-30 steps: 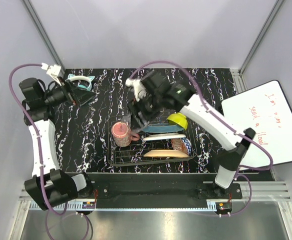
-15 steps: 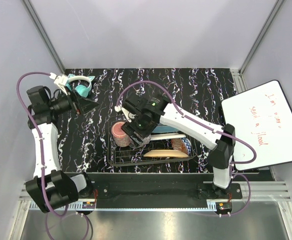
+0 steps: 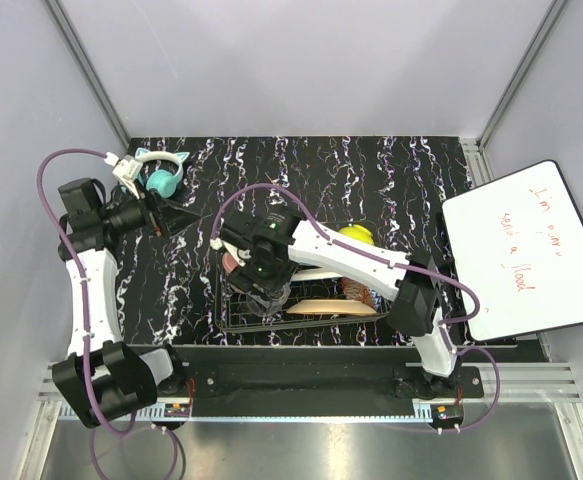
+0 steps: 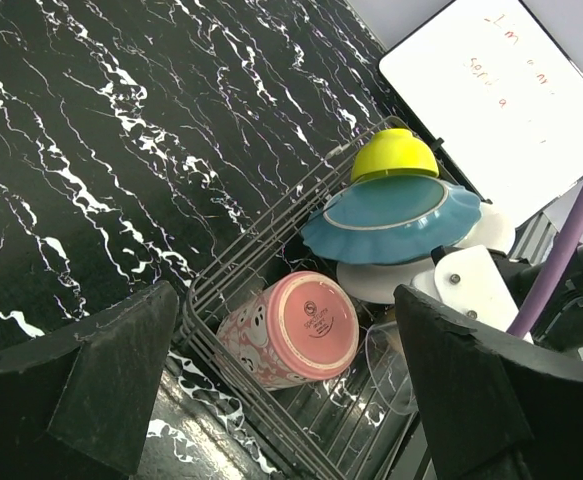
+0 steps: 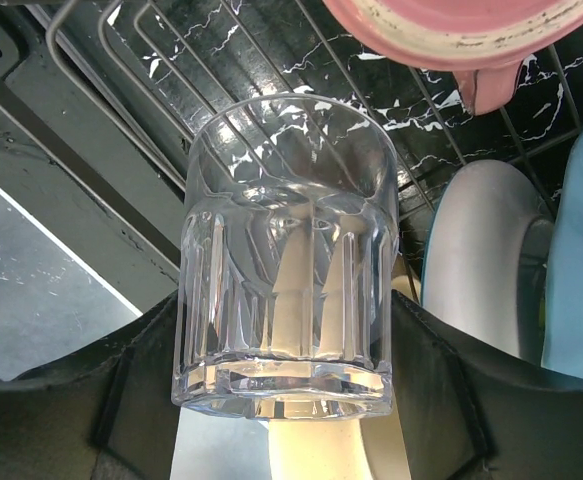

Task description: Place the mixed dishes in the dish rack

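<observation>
The right gripper, grasping the small clear glass, has dropped into the dish rack beside the pink mug (left gripper released), probably leaving only the set-down.

The left arm and right arm are showing white shells between black joints, each trailing a looping purple cable. The left gripper is showing black wedge fingers. A white bracket is carrying two screws.
</observation>
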Robot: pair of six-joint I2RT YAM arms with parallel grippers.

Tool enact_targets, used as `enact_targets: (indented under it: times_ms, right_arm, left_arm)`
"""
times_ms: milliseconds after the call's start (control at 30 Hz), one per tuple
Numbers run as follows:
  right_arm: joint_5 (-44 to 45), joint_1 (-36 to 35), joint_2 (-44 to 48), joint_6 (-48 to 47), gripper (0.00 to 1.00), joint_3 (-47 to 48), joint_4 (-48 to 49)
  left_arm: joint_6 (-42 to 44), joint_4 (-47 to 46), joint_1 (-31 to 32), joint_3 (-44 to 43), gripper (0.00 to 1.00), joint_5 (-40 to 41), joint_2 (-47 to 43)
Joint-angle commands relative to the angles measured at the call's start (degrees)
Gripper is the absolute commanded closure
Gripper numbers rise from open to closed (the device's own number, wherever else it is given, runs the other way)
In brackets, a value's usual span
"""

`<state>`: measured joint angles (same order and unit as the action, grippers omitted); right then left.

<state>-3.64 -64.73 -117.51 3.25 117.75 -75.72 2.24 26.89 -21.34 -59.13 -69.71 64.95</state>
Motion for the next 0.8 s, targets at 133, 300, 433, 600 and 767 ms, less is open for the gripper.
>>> enact_targets:
  times_ms: [133,300,433,600,767]
  right_arm:
    - [0.3,0.0,-4.6,-1.7,1.00,3.2,1.2]
    - [1.1,0.0,-8.6,-2.5,1.00,5.2,1.9]
    - [1.4,0.0,-10.0,-3.0,1.00,6.3,2.8]
    - [1.4,0.0,-9.6,-3.0,0.64,4.8,5.3]
    - [1.5,0.0,-7.6,-4.5,0.44,1.7,8.0]
  left_arm:
    - [3.3,-1.5,-0.2,2.4,0.07,-2.4,-2.3]
    - [4.7,-1.6,-0.2,3.7,0.07,-2.0,-1.8]
    - [5.0,-1.4,-0.2,3.9,0.07,-1.3,-0.1]
    - [5.7,-1.5,-0.1,4.5,0.07,-0.7,0.4]
    - [5.8,-1.5,-0.1,4.7,0.07,-0.4,0.5]
